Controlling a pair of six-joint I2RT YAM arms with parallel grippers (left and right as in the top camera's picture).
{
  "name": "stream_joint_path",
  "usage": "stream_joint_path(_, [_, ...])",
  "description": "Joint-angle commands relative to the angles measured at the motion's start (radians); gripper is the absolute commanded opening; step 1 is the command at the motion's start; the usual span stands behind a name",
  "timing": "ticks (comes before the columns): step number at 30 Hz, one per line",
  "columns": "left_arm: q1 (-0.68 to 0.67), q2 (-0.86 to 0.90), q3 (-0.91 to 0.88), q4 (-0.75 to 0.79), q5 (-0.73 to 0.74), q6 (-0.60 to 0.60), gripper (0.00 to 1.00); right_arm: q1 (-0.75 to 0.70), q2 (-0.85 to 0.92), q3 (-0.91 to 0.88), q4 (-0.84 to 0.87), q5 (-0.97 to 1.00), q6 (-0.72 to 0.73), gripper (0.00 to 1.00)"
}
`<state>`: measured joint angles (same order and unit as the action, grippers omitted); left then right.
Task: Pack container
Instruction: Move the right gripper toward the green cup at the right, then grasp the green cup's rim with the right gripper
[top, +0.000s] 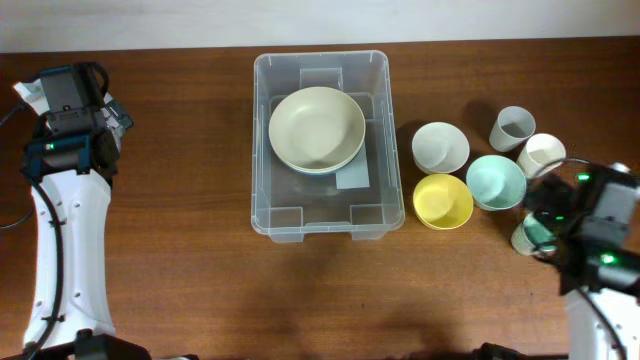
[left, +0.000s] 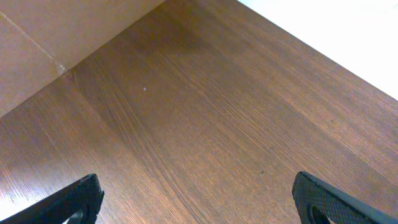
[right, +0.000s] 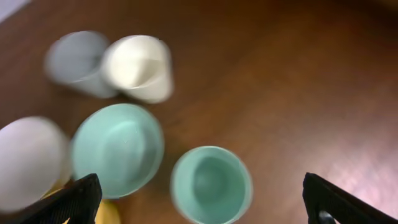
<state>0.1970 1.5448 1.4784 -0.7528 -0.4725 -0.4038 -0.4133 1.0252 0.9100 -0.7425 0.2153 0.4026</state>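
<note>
Brown wood tabletop (top: 200, 300) is carrying everything. Nearest, right side: right arm (top: 600, 250) is hanging over the cup cluster, with the right jaws standing wide apart and gripping nothing. Its wrist view is coming out blurred. A teal cup (right: 211, 185) is sitting upright below, between the two tips. Just beyond it a teal bowl (top: 495, 182) is sitting just beside a yellow bowl (top: 443, 200) on its left.

Centre: the container (top: 300, 215) is resting on the tabletop, open side up, well apart from both arms and just beside the yellow bowl. Inside it a big cream bowl (top: 317, 130) is lying toward the far end, with a white label (top: 352, 178) showing at the bowl's near-right edge.

Farther right, a white bowl (top: 440, 147), a cream cup (top: 541, 154) and a grey cup (top: 512, 127) are all standing upright.

Far left: left arm (top: 65, 120) is hovering over plain wood grain, with the left jaws spread fully and holding nothing.
</note>
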Motion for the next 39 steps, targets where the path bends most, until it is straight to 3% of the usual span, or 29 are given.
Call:
stream_joint_path(1, [0.004, -0.002, 0.011, -0.001, -0.014, 0.008, 0.99, -0.123, 0.055, 0.021, -0.014, -0.127, 0.028, 0.98])
stream_joint_path(6, [0.004, -0.002, 0.011, -0.001, -0.015, 0.008, 0.99, -0.209, 0.159, 0.021, -0.009, -0.249, -0.032, 0.86])
stream_joint_path(19, [0.004, -0.002, 0.011, -0.001, -0.014, 0.008, 0.99, -0.208, 0.383, 0.021, 0.011, -0.246, -0.074, 0.82])
stream_joint_path(23, [0.004, -0.002, 0.011, -0.001, -0.014, 0.008, 0.99, -0.208, 0.414, 0.021, 0.017, -0.246, -0.075, 0.75])
stream_joint_path(29, [0.004, -0.002, 0.011, -0.001, -0.015, 0.008, 0.99, -0.208, 0.438, 0.02, 0.025, -0.246, -0.082, 0.53])
stream_joint_path(39, [0.004, -0.002, 0.011, -0.001, -0.014, 0.008, 0.99, -0.208, 0.447, 0.02, 0.024, -0.246, -0.085, 0.52])
